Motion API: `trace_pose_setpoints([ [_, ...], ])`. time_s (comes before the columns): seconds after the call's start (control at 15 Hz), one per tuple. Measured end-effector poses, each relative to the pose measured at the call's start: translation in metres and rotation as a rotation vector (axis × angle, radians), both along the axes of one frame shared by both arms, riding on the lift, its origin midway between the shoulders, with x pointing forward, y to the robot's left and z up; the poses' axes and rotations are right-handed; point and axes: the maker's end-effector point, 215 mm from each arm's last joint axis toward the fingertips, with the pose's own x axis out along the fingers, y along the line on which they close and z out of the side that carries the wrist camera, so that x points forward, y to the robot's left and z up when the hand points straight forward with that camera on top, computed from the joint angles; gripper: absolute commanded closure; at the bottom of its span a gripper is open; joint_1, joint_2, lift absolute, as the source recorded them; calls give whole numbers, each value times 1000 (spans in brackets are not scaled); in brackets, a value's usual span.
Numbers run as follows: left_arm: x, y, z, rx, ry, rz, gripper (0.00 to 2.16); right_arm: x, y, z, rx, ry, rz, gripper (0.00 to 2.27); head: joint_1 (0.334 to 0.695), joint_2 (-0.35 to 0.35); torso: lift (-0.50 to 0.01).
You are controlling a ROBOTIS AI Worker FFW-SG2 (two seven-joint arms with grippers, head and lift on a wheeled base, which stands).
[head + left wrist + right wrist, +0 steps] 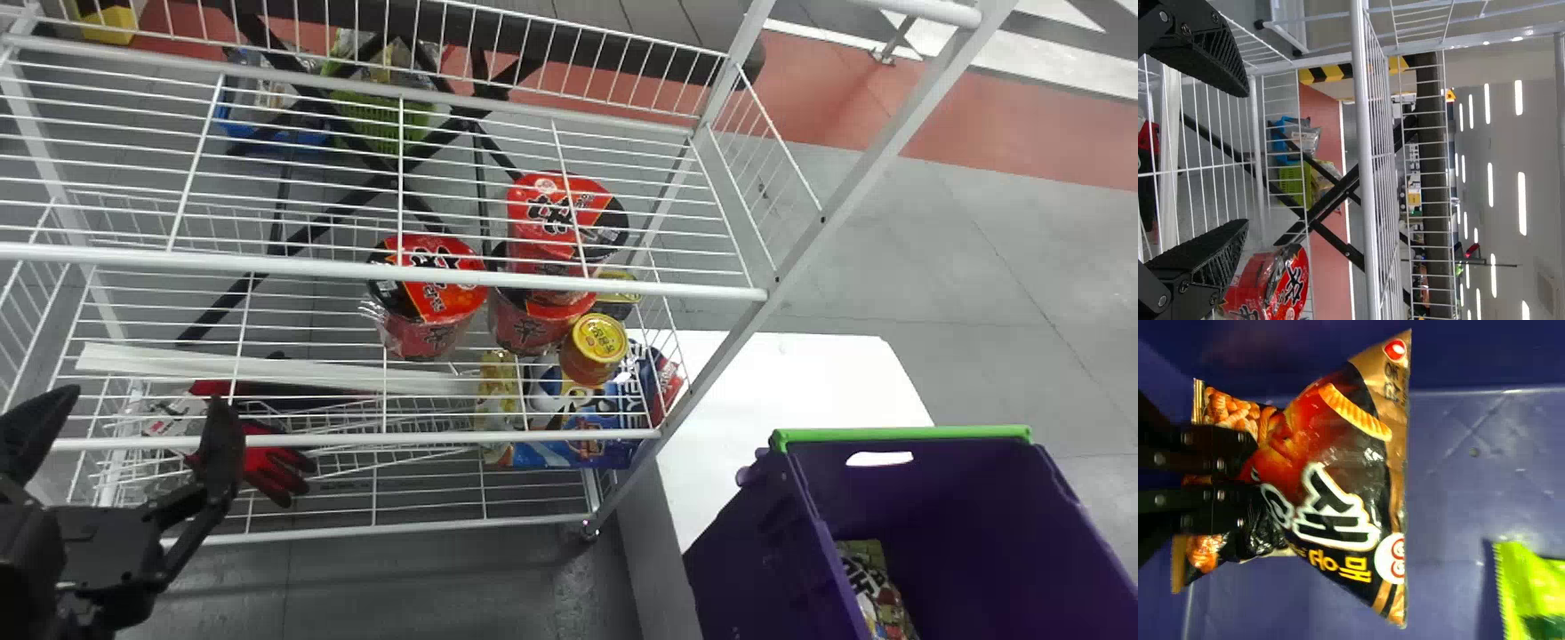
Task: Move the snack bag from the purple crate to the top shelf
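Snack bag, glossy black-and-red, clenched in black right gripper inside purple plastic crate; next, lift clear toward white-wire top shelf.

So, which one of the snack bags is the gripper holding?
The black, red and tan bag, pinched between the right gripper's fingers; the green bag lies apart from it, ungripped, in the crate.

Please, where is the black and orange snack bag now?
In the right wrist view, the black and orange plastic snack bag is held between the right gripper's fingers, inside the purple plastic crate, near a bright green packet.
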Motion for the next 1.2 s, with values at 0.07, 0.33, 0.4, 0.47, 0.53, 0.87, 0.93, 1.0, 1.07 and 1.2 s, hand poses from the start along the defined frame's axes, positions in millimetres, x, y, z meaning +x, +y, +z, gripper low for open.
trace_pose_setpoints([
  [0.07,0,0,-1,0,1,0,151,2,0,1,-1,-5,0,1413,695,-350,-425],
  [0.33,3,-1,-2,4,6,-1,151,10,-4,9,-8,-24,-12,1413,695,-350,-410],
  [0.4,4,-1,-3,5,7,-1,151,10,-6,10,-11,-25,-17,1413,695,-350,-406],
  [0.47,5,-2,-3,5,7,-2,151,10,-8,11,-16,-26,-22,1413,695,-350,-401],
  [0.53,6,-2,-3,4,7,-1,151,10,-11,13,-20,-28,-27,1413,695,-350,-398],
  [0.87,10,-2,2,-1,-1,0,151,15,-21,21,-39,-30,-46,1413,695,-350,-378],
  [0.93,11,-3,3,-1,-3,1,151,15,-22,22,-41,-29,-48,1413,695,-350,-374],
  [1.0,11,-3,4,-2,-4,1,151,16,-23,22,-43,-28,-48,1413,695,-350,-370],
  [1.07,11,-3,4,-2,-5,1,151,16,-23,23,-44,-28,-48,1413,695,-350,-366],
  [1.2,10,-3,5,-4,-5,1,151,17,-25,24,-48,-26,-48,1413,695,-350,-358],
])
